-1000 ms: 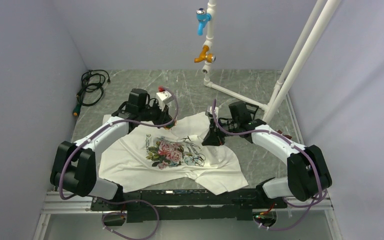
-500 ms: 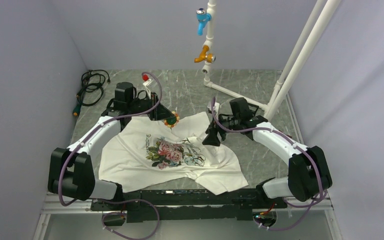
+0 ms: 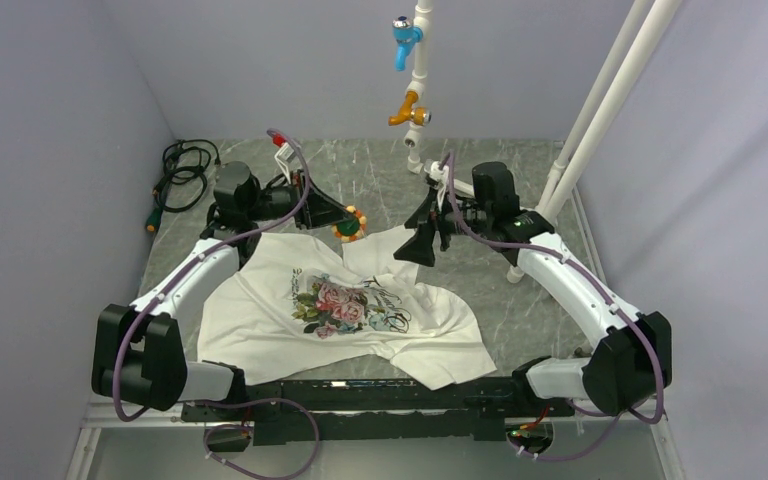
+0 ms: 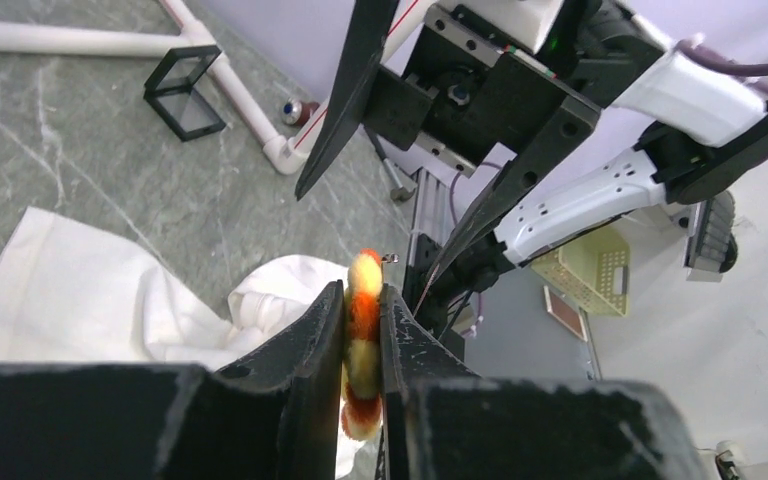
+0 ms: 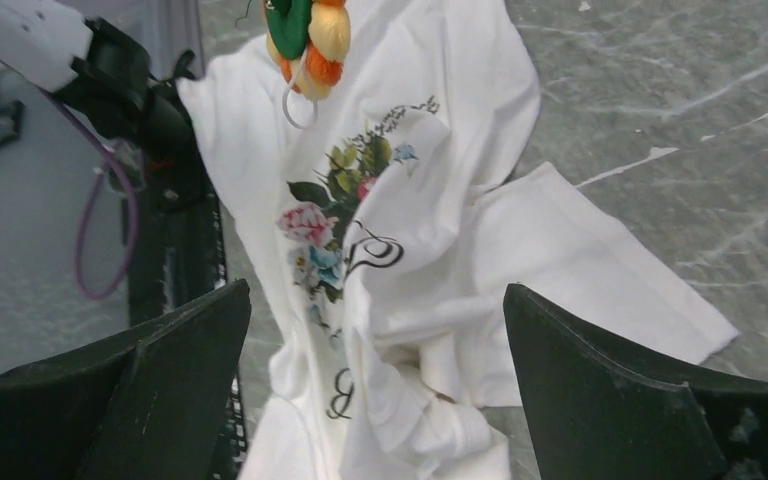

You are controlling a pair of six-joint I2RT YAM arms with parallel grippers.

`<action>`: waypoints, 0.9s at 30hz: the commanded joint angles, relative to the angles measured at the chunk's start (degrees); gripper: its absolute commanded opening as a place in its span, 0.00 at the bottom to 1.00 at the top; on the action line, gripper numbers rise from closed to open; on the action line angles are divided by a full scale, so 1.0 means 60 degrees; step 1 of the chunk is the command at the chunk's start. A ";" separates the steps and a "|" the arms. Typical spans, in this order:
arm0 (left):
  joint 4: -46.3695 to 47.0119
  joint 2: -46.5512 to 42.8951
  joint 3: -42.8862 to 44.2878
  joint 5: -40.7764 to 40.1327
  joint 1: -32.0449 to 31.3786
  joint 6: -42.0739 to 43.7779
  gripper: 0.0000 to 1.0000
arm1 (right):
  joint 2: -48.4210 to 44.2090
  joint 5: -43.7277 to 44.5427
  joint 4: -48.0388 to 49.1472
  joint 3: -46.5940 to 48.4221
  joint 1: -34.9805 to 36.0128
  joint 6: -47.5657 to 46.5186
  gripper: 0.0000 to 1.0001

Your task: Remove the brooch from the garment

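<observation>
The brooch (image 3: 349,228), a small orange-yellow flower, is pinched edge-on between the fingers of my left gripper (image 3: 339,219), in the air above the garment's far edge. In the left wrist view the brooch (image 4: 363,345) fills the narrow gap of the left gripper (image 4: 362,300). The garment (image 3: 260,320), a white T-shirt with a rose print, lies crumpled on the table. My right gripper (image 3: 419,241) hovers open over its far right part, holding nothing. In the right wrist view the right gripper (image 5: 375,295) stands wide over the garment (image 5: 460,240), and the brooch (image 5: 312,42) shows a green back.
A white pipe frame (image 3: 472,186) with a blue tap (image 3: 402,42) and an orange tap (image 3: 408,113) stands at the back. A black cable coil (image 3: 182,170) lies back left. A small black square frame (image 4: 185,92) sits by the pipe. Walls close in on three sides.
My left gripper has pulled back and up with the brooch, away from the shirt. My right gripper has let go of the cloth, opened wide and lifted toward the back.
</observation>
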 commanded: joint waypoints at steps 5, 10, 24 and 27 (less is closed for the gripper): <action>0.3098 -0.0177 -0.0487 0.0049 -0.0146 -0.2201 0.00 | -0.0087 -0.0492 0.2457 0.0417 0.0408 0.3439 1.00; 0.3428 0.0003 -0.0698 0.0145 -0.0377 -0.2360 0.00 | 0.0372 -0.0697 0.2985 0.0806 0.0448 0.3857 0.95; 0.6496 0.1317 -0.0262 0.0513 -0.0399 -0.4383 0.00 | 0.1938 -0.1772 0.3699 0.1769 0.0506 0.5483 0.63; 0.6805 0.1438 -0.0235 0.0503 -0.0399 -0.4526 0.00 | 0.2045 -0.1997 0.4091 0.1711 0.0503 0.5901 0.60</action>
